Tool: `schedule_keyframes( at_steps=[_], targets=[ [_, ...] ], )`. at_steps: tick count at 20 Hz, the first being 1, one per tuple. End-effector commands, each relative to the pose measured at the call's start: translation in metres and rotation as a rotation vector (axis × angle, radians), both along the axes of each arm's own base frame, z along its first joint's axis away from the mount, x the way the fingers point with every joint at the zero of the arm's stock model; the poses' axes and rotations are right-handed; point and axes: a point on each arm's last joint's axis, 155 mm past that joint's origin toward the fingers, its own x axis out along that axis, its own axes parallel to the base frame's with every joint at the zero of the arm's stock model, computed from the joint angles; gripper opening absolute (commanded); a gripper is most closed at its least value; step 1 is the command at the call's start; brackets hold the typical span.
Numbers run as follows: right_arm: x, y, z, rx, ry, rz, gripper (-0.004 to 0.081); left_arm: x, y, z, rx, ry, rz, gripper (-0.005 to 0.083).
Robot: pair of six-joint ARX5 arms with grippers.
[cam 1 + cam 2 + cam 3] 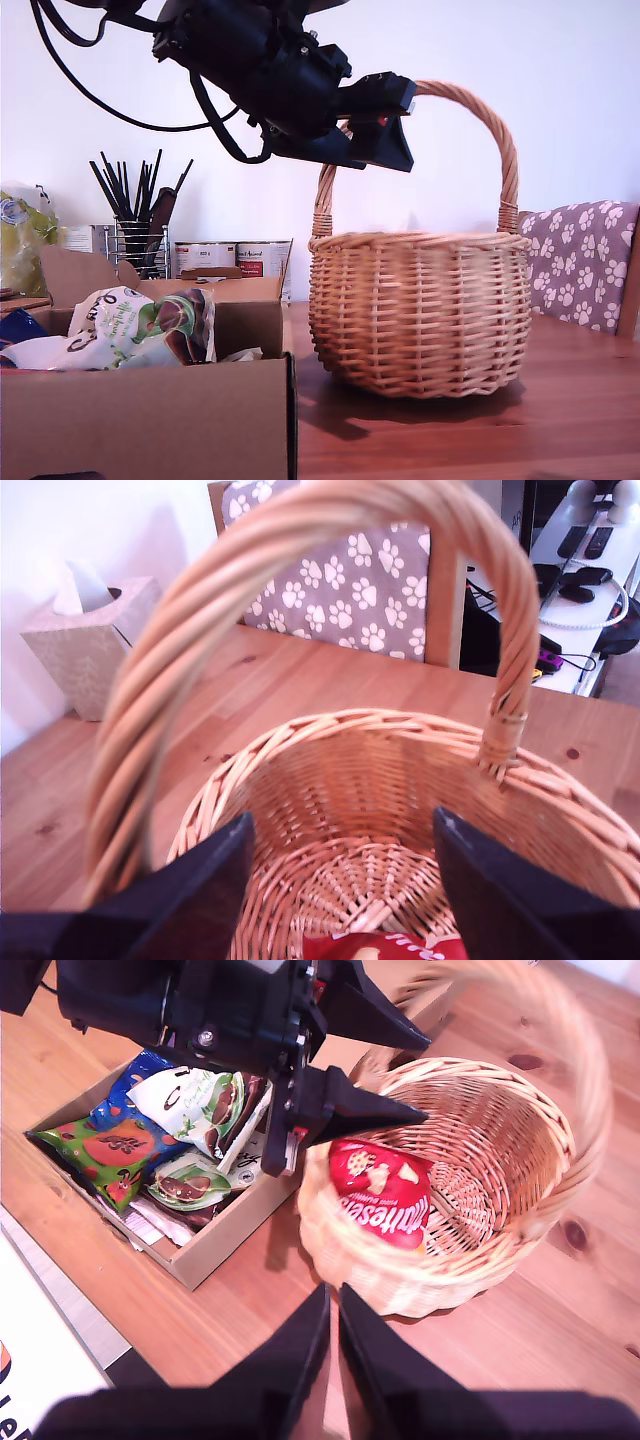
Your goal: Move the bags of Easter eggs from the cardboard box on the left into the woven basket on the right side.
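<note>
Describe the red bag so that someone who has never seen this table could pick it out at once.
Find the woven basket with the tall arched handle, standing on the wooden table beside the cardboard box. The red bag lies inside it, under my first gripper, which is open. It is the only bag in the basket and carries white lettering; the other bags are in the box.

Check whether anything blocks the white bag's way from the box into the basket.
The basket's arched handle crosses its mouth, and my first hand hangs open there. The white bag lies on top in the box, uncovered.
</note>
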Motion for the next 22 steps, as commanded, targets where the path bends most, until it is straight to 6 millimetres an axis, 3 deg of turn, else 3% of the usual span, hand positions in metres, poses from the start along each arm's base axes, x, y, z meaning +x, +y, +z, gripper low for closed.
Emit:
schedule_keyframes(
  at_steps=[1,3,4,7,9,15,18,21,22],
  targets=[
    [-0.002,0.002,0.006,0.014,-0.011,0.009,-0.0013,-0.005,0.001,-0.002,0.012,0.012,-0.011,0.0248],
    [-0.002,0.002,0.006,0.014,-0.011,0.009,-0.0013,-0.013,0.010,0.005,0.031,0.030,-0.013,0.0023],
    [-0.002,0.001,0.006,0.014,-0.011,0.009,-0.0013,-0.019,0.017,0.009,0.047,0.046,-0.013,-0.0021],
    [0.000,0.002,0.008,0.019,-0.019,0.008,-0.0013,-0.040,0.047,0.011,0.125,0.121,0.003,-0.0019],
    [0.000,0.003,0.009,0.023,-0.026,0.009,-0.0013,-0.048,0.079,0.007,0.179,0.180,0.053,-0.0019],
    [-0.012,0.021,0.015,0.078,-0.014,0.112,-0.0013,-0.053,0.150,-0.018,0.216,0.208,0.149,-0.0019],
    [-0.018,0.032,0.017,0.092,-0.015,0.163,-0.0013,-0.060,0.169,-0.040,0.291,0.259,0.107,-0.0019],
    [-0.017,0.039,0.019,0.100,-0.025,0.180,-0.0013,-0.070,0.176,-0.052,0.323,0.310,0.037,-0.0015],
    [-0.016,0.039,0.019,0.098,-0.023,0.179,-0.0013,-0.071,0.174,-0.053,0.311,0.322,0.020,0.0054]
  ],
)
